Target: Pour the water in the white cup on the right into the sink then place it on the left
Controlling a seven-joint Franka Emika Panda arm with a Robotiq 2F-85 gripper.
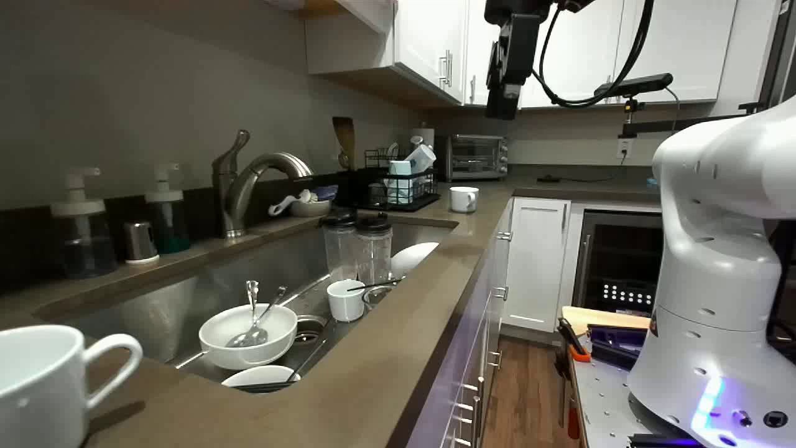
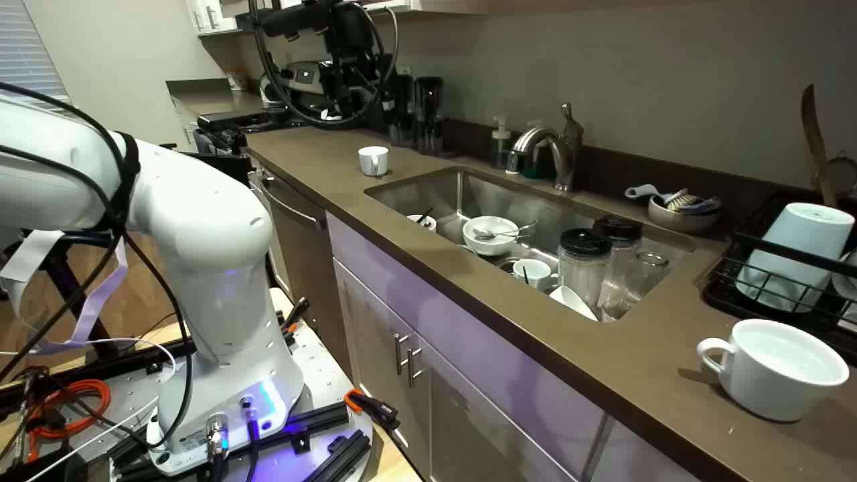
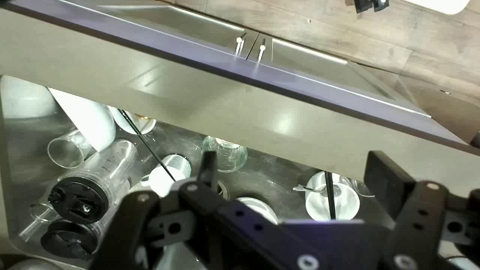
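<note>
The white cup [image 2: 776, 371] stands upright on the counter beside the dish rack, its handle facing the sink. A pale, level surface that looks like water shows inside it. It also shows at the far end of the sink in an exterior view [image 1: 464, 199]; it is out of the wrist view. The steel sink [image 1: 205, 311] also shows in an exterior view [image 2: 428, 194] and holds dishes. My gripper [image 1: 502, 106] hangs high over the counter area, apart from the cup. In the wrist view its fingers [image 3: 300, 174] are wide apart with nothing between them, the sink far below.
A similar white mug [image 1: 56, 379] with a loop handle stands at the opposite end of the sink. The chrome faucet [image 2: 559, 150] rises behind the basin. Tall bottles [image 2: 582, 268] and bowls [image 2: 492, 234] fill the sink. A black dish rack [image 2: 790, 268] stands beside the white cup.
</note>
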